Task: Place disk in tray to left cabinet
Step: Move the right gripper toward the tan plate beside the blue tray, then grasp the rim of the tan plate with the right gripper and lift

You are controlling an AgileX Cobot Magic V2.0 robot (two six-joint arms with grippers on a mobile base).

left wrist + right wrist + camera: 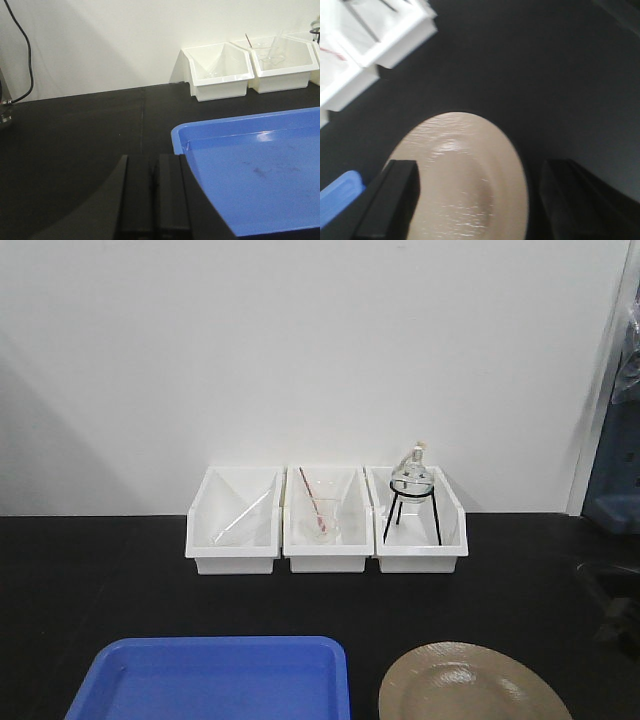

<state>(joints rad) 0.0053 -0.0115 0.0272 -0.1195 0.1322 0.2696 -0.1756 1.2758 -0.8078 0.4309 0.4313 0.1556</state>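
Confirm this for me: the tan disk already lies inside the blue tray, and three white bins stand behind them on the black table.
Not quite. The disk is not inside the tray; it lies on the black table beside the tray, on its right, as the exterior front-facing view shows. The three white bins do stand behind them on that table.

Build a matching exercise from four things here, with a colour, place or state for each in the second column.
Column one:
1. disk
2. tray
3. flask
4. left gripper

Column two:
A. blue
B. shut
C. tan
D. in the right bin

Pairs: 1-C, 2-A, 3-D, 4-B.
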